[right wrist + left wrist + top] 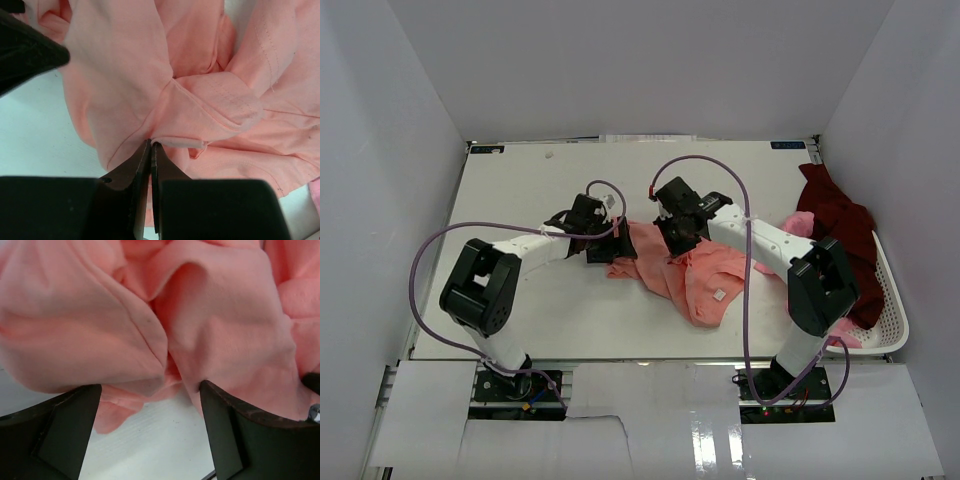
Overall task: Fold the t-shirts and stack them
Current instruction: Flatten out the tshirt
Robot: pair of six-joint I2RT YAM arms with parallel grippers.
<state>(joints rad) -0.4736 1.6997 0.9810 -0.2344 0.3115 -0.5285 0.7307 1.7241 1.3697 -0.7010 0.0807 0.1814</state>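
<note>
Two grippers on one salmon-pink t-shirt (695,280), bunched near the middle of the table (550,320). The left gripper (150,395) is spread wide around its left-hand folds, clamping nothing, while the right gripper (151,144) is pinched tight on a stitched hem. Light, limp, thin cloth — it'll sag and slip, so go for seams or corners, not loose bulk. The maroon t-shirt (835,215) sits in the basket (892,320) at the table's right edge.
</note>
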